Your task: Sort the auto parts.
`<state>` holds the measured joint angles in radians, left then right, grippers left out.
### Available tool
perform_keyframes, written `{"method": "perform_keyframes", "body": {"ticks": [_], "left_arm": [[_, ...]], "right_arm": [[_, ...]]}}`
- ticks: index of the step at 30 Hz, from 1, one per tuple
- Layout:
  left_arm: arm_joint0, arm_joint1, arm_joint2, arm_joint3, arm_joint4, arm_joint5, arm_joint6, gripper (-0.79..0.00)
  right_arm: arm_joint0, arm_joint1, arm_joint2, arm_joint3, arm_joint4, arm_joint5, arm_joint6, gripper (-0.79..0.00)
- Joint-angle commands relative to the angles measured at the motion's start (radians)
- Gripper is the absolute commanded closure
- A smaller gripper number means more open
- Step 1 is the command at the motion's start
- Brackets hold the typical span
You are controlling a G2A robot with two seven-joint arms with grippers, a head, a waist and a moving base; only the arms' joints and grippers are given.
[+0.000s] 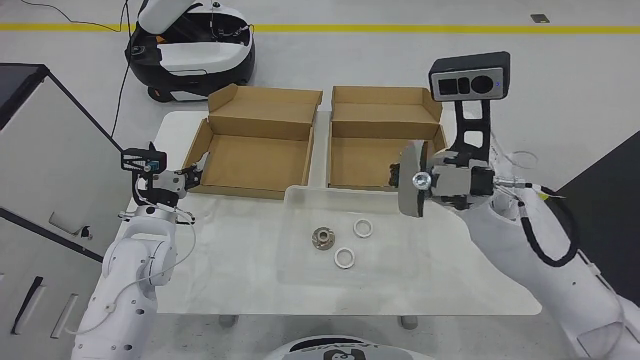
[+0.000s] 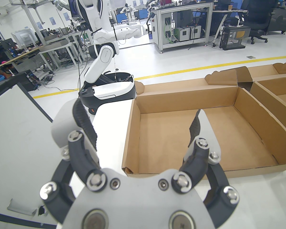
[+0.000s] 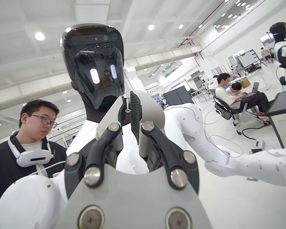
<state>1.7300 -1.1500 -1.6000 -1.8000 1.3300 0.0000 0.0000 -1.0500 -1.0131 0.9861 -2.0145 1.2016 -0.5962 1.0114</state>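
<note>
A metal hub (image 1: 322,237) and two white rings (image 1: 364,227) (image 1: 345,258) lie on a clear tray (image 1: 300,270) at the table's middle. Behind them stand two open cardboard boxes, the left box (image 1: 250,155) and the right box (image 1: 375,150). My right gripper (image 1: 420,180) is raised over the near edge of the right box, turned up toward the head, and shut on a small threaded metal bolt (image 3: 126,102). My left gripper (image 1: 193,175) stands open with nothing between its fingers, at the near left corner of the left box (image 2: 205,139), which is bare inside.
Another white robot (image 1: 190,40) is parked on the floor beyond the table's far left corner. A grey panel (image 1: 40,150) leans beside the left arm. A yellow floor line (image 1: 400,28) runs behind the boxes.
</note>
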Motion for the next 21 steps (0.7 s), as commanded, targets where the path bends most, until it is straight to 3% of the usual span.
{"method": "perform_keyframes", "body": {"ticks": [1,5,21], "left_arm": [[0.000,0.000,0.000,0.000,0.000,0.000,0.000,-0.785],[0.000,0.000,0.000,0.000,0.000,0.000,0.000,-0.785],[0.000,0.000,0.000,0.000,0.000,0.000,0.000,-0.785]], "right_arm": [[-0.001,-0.007,0.002,0.005,0.037,-0.009,0.012,0.000],[0.000,-0.020,0.006,0.014,0.099,-0.014,0.050,0.000],[0.000,-0.020,0.006,0.014,0.099,-0.014,0.050,0.000]]}}
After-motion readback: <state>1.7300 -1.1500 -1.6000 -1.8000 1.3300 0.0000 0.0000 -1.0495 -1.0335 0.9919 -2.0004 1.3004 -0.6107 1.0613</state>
